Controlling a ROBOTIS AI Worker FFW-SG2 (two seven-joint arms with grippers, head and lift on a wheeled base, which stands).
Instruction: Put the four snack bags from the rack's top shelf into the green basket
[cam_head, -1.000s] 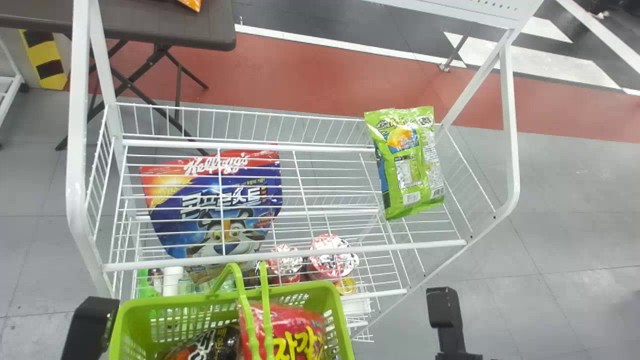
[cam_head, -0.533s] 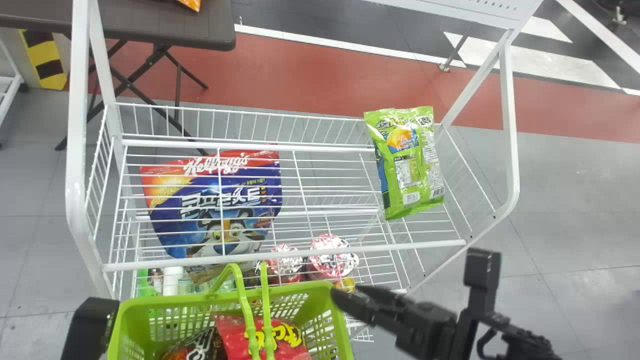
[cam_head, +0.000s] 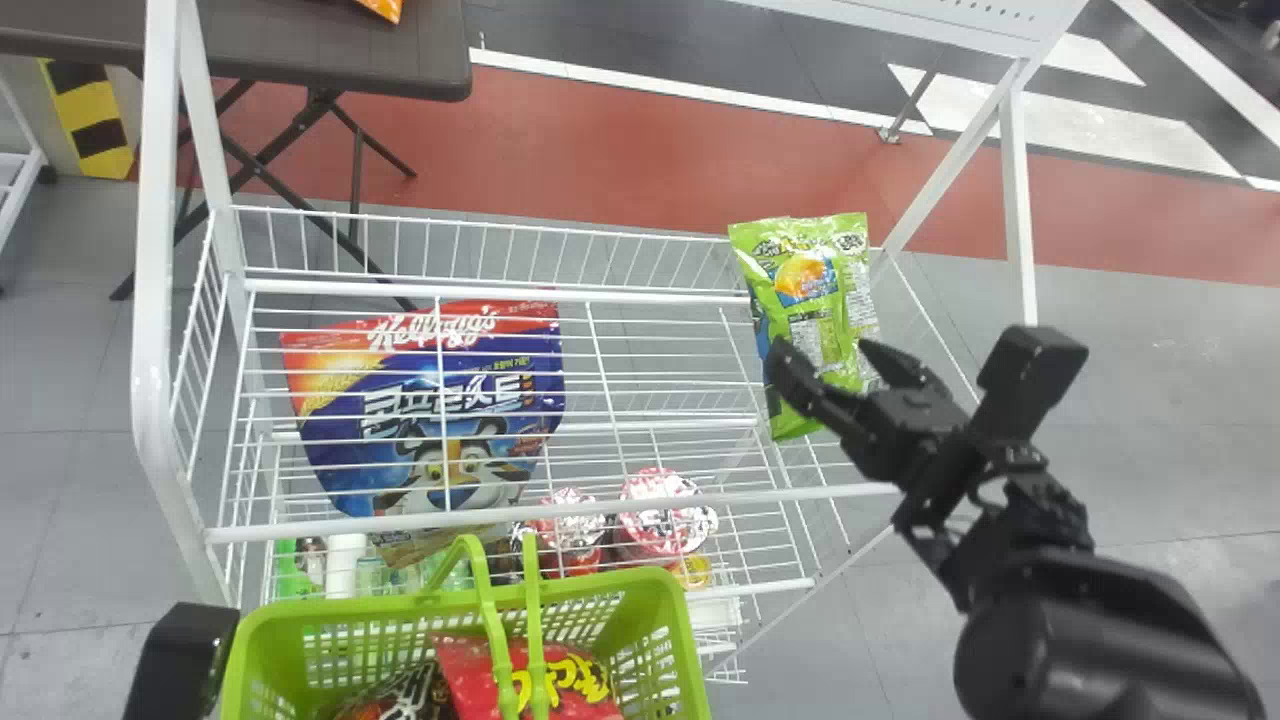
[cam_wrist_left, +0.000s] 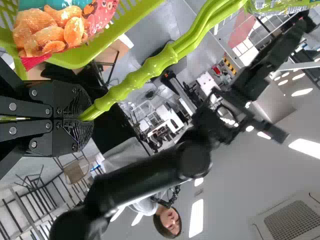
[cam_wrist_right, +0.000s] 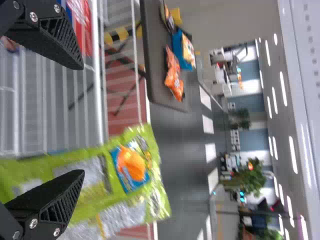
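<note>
Right gripper (cam_head: 822, 350): fingers spread wide, nothing pinched between them. It's at the right end of the rack (cam_head: 570, 505).
Green snack bag (cam_head: 800, 285): on the top shelf, right by that gripper and mostly farther out from the robot than its fingertips. One finger overlaps it in the wrist view, but honestly I can't tell from these angles if they touch.
Left gripper (cam_head: 185, 655): pinched shut on a green basket handle (cam_wrist_left: 140, 75), way over to the left of the other one.
Green basket (cam_head: 350, 605): just to the right of the left gripper, hanging from that grip in front of the rack.
Basket loot: a red snack bag (cam_head: 480, 665) with yellow lettering, plus a dark snack bag (cam_head: 395, 700) on its left, so between it and the left gripper.
Cereal pouch (cam_head: 470, 400): the blue-and-red tiger one, well left of the right gripper, visible through the shelf wires.
</note>
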